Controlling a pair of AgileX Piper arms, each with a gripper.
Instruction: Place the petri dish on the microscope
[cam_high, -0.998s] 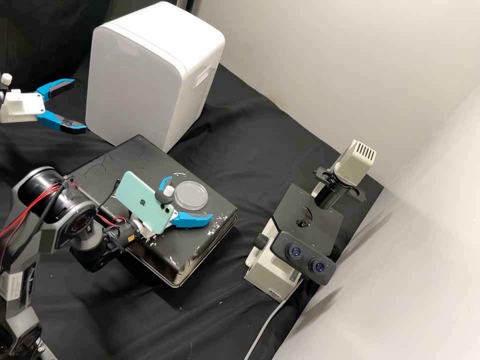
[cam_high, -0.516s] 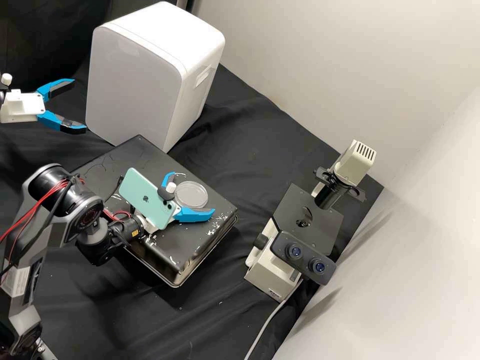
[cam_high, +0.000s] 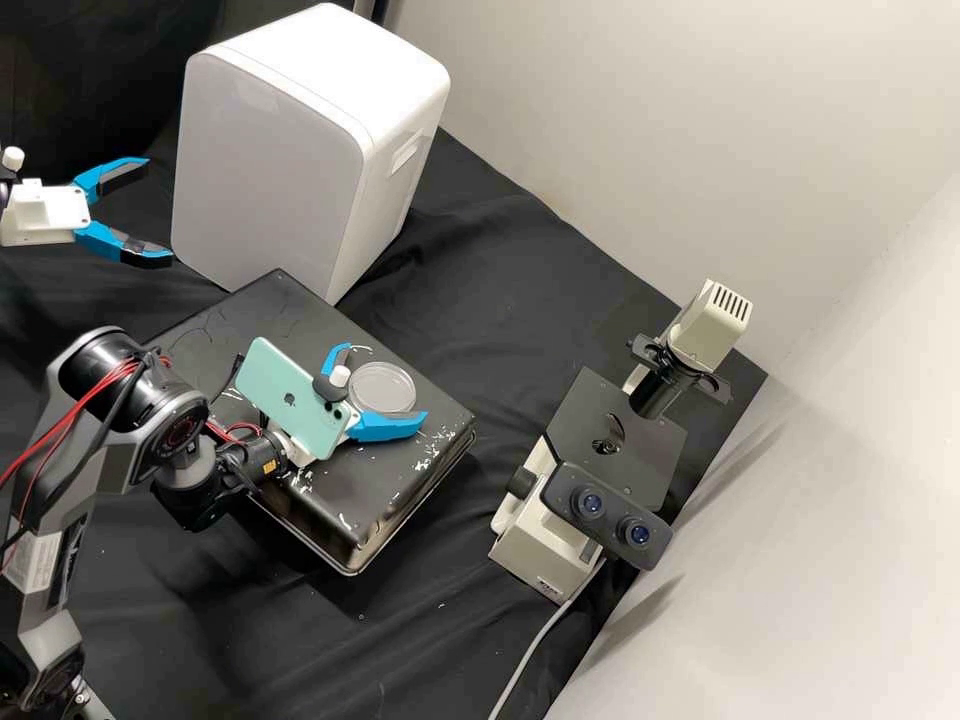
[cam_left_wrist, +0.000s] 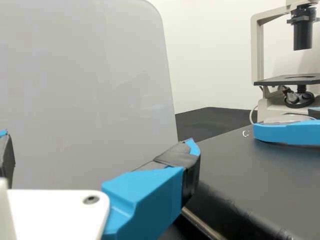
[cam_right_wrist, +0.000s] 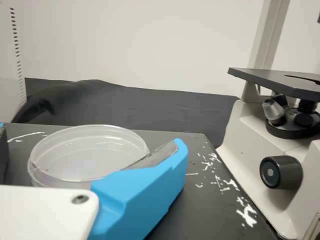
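Dish (cam_right_wrist: 82, 150): near rim is hidden by a finger (cam_right_wrist: 145, 182) of the right gripper (cam_right_wrist: 90, 140).
Microscope (cam_right_wrist: 280, 150): top is cut off in both wrist views.

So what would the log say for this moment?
right tool open around dish on black box | left tool open beside white box | dish not yet on microscope

What stands around me on the bench
A tall white box (cam_high: 300, 150) stands on the black cloth (cam_high: 500, 270), just beside a scuffed, paint-flecked black slab (cam_high: 270, 310); a plain white wall (cam_high: 700, 120) rises behind the cloth.
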